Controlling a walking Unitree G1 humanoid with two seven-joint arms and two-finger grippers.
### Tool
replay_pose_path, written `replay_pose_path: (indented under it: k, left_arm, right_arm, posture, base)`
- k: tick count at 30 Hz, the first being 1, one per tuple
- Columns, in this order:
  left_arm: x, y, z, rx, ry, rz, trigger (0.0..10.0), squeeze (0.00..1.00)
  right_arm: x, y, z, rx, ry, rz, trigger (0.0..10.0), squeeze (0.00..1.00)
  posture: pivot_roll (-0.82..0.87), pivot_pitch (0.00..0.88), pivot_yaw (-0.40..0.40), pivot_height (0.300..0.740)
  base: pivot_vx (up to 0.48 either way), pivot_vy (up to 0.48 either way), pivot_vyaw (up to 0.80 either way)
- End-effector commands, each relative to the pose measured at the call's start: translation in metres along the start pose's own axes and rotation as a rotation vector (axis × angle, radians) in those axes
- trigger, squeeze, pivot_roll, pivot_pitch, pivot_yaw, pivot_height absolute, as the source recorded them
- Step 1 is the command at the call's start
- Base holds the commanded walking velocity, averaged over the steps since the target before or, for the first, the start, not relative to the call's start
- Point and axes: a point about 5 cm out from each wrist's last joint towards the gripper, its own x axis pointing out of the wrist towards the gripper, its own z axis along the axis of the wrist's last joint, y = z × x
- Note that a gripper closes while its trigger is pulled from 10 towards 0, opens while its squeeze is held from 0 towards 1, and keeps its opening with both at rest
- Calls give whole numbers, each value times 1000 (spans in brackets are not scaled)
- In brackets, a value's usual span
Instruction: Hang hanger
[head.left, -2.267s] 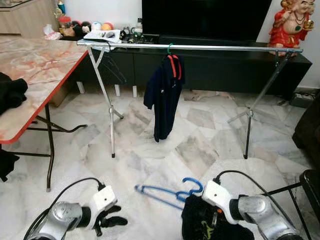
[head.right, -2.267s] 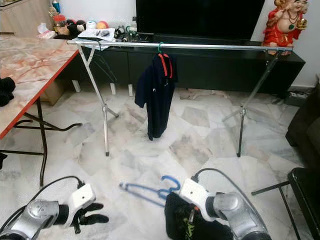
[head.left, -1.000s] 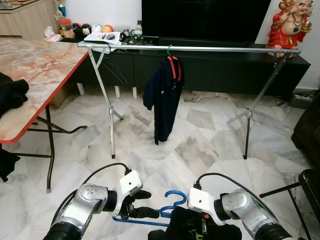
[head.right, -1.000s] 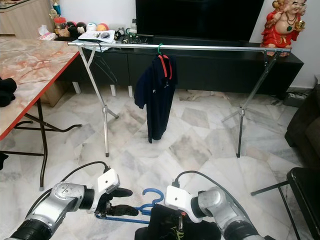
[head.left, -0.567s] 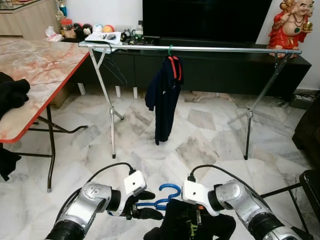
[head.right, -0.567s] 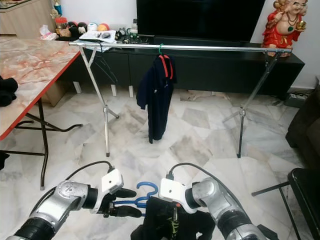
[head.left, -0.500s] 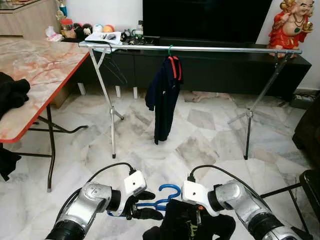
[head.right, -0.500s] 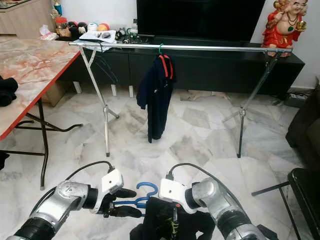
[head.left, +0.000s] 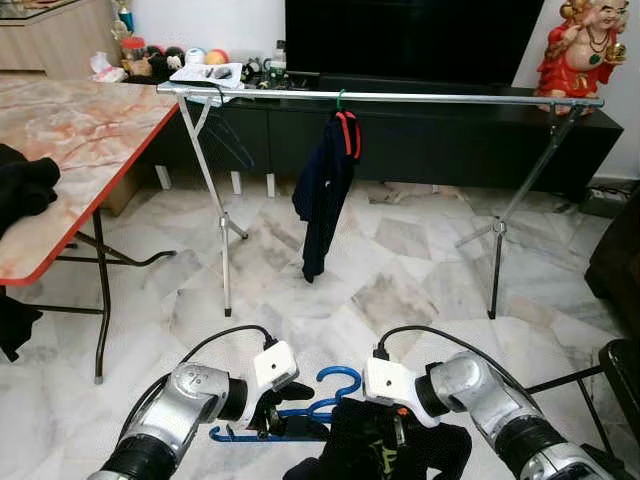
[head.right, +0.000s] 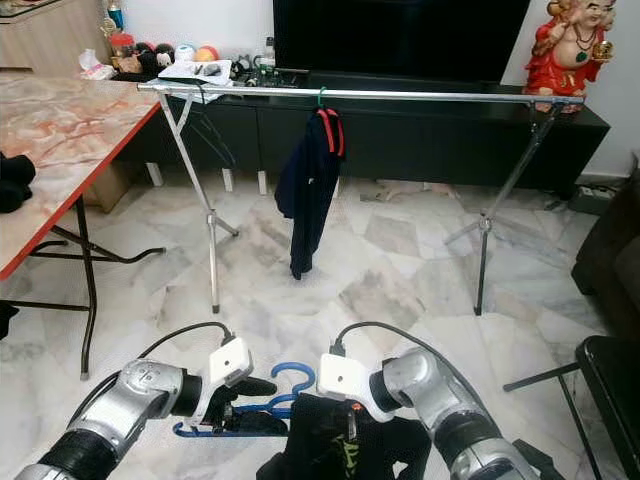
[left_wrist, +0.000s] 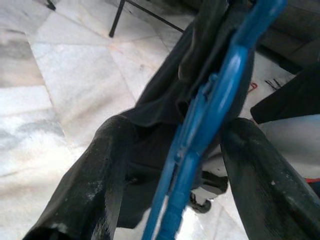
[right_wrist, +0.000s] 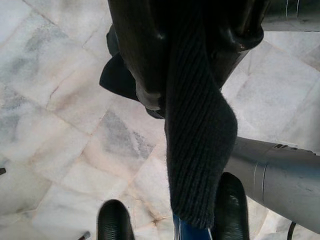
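A blue plastic hanger (head.left: 335, 388) sits low in front of me, its hook up and its bar (head.left: 262, 434) slanting down to the left. My left gripper (head.left: 288, 410) is open, one finger above and one below the hanger; in the left wrist view the hanger (left_wrist: 200, 135) runs between the fingers (left_wrist: 95, 195). My right gripper (head.left: 392, 438) is shut on a black knit garment (head.left: 385, 452) draped by the hanger; the garment (right_wrist: 197, 145) hangs from its fingers. The silver clothes rack (head.left: 450, 98) stands ahead, well beyond both grippers.
A navy shirt (head.left: 324, 190) hangs on a green hanger from the rack. A marble-topped folding table (head.left: 80, 130) with black clothes (head.left: 25, 190) stands on the left. A dark TV console (head.left: 440, 140), a red statue (head.left: 580, 45) and a black chair (head.left: 622, 375) lie behind and right.
The blue hanger has tilted, and its bar now reaches lower and further left beside my left gripper. The navy shirt on the rack has swung edge-on. Both arms have shifted.
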Motion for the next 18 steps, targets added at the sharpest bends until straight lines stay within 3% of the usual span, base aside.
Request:
replay_pose_path:
  k: [1,12,18]
  left_arm:
    - [2,0,0,12,16,-6,10000,0]
    - [2,2,-1,19,28,-6,8392,0]
    - [5,2,0,22,27,-9,8314,0]
  right_arm:
    - [-7,-6,7,-26,-20,-13,10000,0]
    - [-11,-11,13,-39,-27,-13,10000,0]
    - [-11,-12,15,-42,-34,-6,10000,0]
  posture:
    - [70,44,-31,740]
    - [70,49,-29,740]
    - [67,50,-30,740]
  base:
    - [0,0,0]
    - [0,0,0]
    - [0,0,0]
